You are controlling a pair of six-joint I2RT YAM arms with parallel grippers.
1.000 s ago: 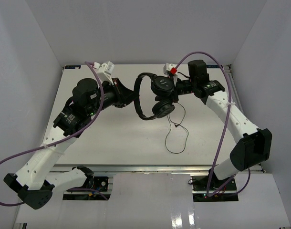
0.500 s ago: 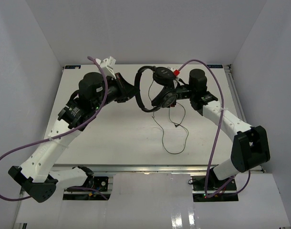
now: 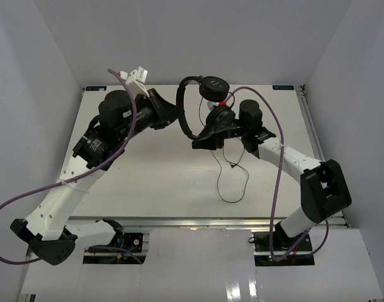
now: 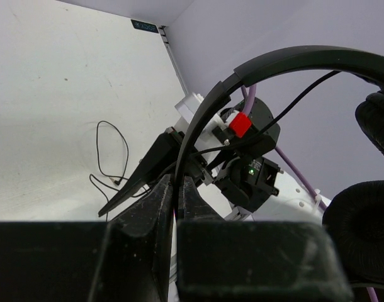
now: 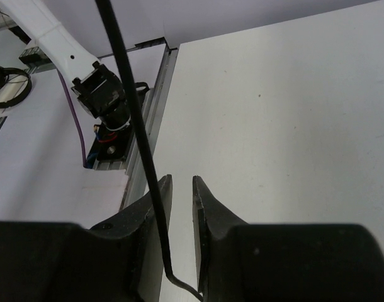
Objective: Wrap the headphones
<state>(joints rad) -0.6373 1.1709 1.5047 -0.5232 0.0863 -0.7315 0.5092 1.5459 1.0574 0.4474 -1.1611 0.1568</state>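
The black headphones (image 3: 212, 87) hang in the air over the back middle of the table. My left gripper (image 3: 177, 118) is shut on the thin headband, which in the left wrist view (image 4: 211, 110) arcs up and right from my fingertips (image 4: 178, 181). Both ear cups (image 4: 362, 220) show at the right there. The thin cord (image 3: 245, 182) drops to a loop on the table. My right gripper (image 3: 197, 143) points left below the cups. Its jaws (image 5: 182, 179) stand a narrow gap apart. The cord (image 5: 132, 113) runs taut over its left finger and dips between the jaws.
The white table (image 3: 148, 182) lies under both arms, with a metal rail (image 5: 148, 126) along its edge. Grey walls close the left, back and right sides. Purple robot cables (image 3: 281, 170) loop beside each arm.
My left gripper has lifted the headphones up and toward the back. My right gripper has swung down and left, away from the ear cups, and now points under them.
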